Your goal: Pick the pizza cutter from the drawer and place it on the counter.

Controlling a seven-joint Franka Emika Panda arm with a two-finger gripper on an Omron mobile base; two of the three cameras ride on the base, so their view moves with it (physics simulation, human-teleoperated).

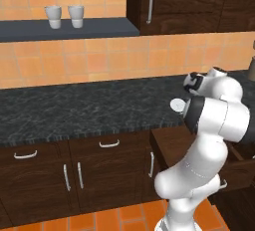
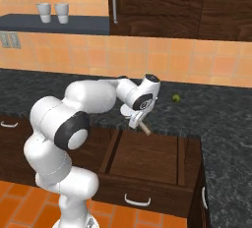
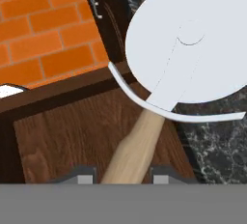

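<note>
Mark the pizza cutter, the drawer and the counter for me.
pizza cutter [image 3: 185, 39], hand view, on the round wheel.
drawer [image 2: 147, 158], right base view, on its bare inner floor.
counter [image 1: 74, 110], left base view, on the bare black top.

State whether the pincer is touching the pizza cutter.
Touching: in the hand view the pincer fingertips flank the pizza cutter handle with no gap, cutter lifted above the drawer.

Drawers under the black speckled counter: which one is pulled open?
The dark brown wooden box drawer below the gripper, showing its lighter floor and curved silver handle. The flat drawer fronts to its left sit flush.
</note>
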